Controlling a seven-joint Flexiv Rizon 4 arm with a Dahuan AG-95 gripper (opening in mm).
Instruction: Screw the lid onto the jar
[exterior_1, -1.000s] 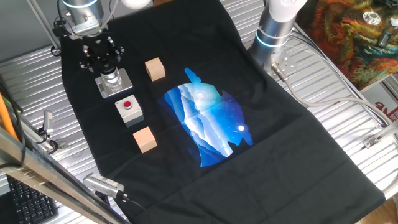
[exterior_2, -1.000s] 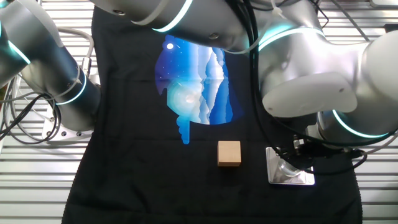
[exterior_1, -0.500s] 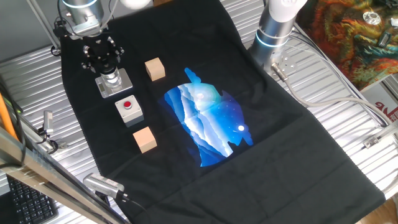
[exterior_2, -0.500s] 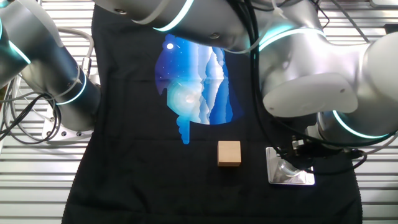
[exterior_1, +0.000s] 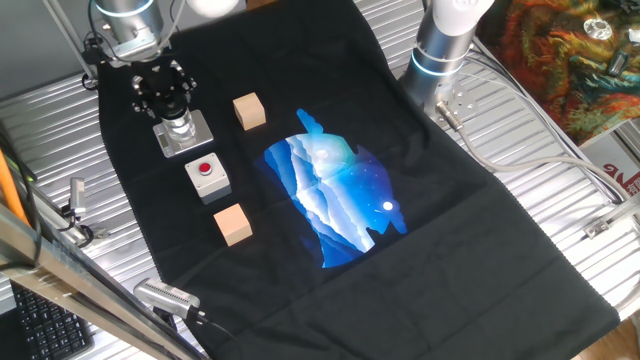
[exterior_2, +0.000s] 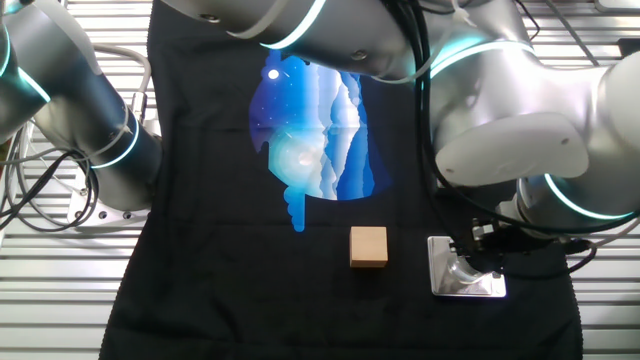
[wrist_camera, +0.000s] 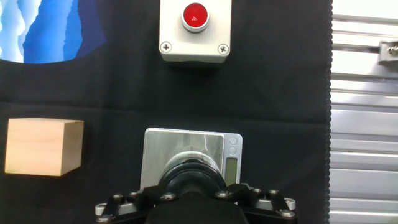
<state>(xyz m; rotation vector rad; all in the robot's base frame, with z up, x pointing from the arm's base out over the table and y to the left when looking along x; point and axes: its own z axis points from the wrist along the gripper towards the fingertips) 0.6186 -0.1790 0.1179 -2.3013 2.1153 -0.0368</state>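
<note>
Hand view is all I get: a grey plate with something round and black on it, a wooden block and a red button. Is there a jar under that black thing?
Observer: Yes. One fixed view shows a small pale jar standing on that plate, directly under the gripper.
Operator: Is there anything wooden that I'm missing?
Observer: Yes. Besides the first cube that you see, a second cube lies on the far side of the button box from the jar.
Operator: Is this the only robot here?
Observer: No. Another silver arm column with a glowing blue ring stands at the opposite edge of the black cloth.
</note>
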